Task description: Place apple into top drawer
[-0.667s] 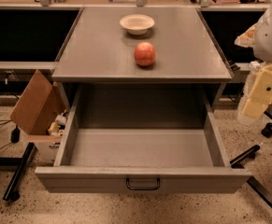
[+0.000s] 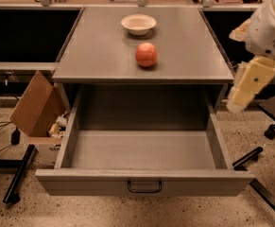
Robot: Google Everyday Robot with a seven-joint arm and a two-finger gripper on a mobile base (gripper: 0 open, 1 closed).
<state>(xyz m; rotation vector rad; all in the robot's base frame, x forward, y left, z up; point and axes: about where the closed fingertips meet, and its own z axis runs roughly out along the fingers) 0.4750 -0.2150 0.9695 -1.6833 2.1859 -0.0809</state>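
The apple (image 2: pixel 146 54), small, round and red-orange, sits on the grey cabinet top (image 2: pixel 94 51), just in front of a cream-white bowl. The top drawer (image 2: pixel 144 150) is pulled wide open below the top and holds nothing. Its flat front panel carries a small dark loop handle (image 2: pixel 144 187). My gripper (image 2: pixel 247 86), a cream-coloured part hanging from the white arm, is at the right edge of the view. It hangs beside the cabinet's right side, higher than the cabinet top, well right of the apple. It holds nothing that I can see.
The cream-white shallow bowl (image 2: pixel 138 23) stands at the back of the cabinet top. An open cardboard box (image 2: pixel 35 110) sits on the floor left of the drawer. Black stand legs (image 2: pixel 19 174) lie at the lower left and a chair base (image 2: pixel 269 131) at the right. Benches run behind.
My arm and gripper have shifted slightly left, toward the cabinet's right side. The apple, bowl and drawer have not moved.
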